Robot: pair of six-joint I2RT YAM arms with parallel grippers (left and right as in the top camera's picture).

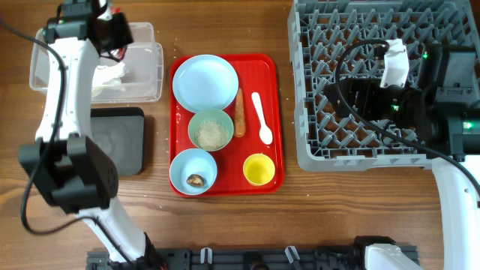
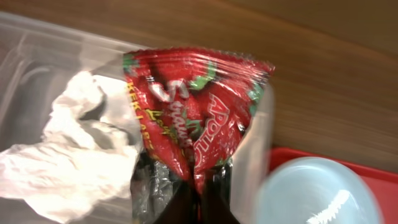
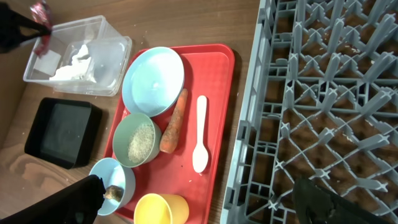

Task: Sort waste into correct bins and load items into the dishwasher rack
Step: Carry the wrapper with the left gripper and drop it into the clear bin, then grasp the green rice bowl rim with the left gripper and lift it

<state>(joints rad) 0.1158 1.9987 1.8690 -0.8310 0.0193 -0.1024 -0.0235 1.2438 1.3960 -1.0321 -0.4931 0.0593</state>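
Above the clear plastic tub [image 1: 154,75] on the left of the bench [image 1: 315,217], the left pincer [image 2: 196,202] is pinching the red-and-white wrapper [image 2: 193,118] by one end, dangling it beside the crumpled white napkin [image 2: 68,155] lying inside. Over the dishwasher rack [image 1: 375,30], the right pincer [image 3: 198,193] is hovering with fingers spread wide, gripping nothing. The light blue plate [image 1: 205,81], yellow cup [image 1: 259,169] and white spoon [image 1: 262,120] are sitting on the red tray [image 1: 274,90].
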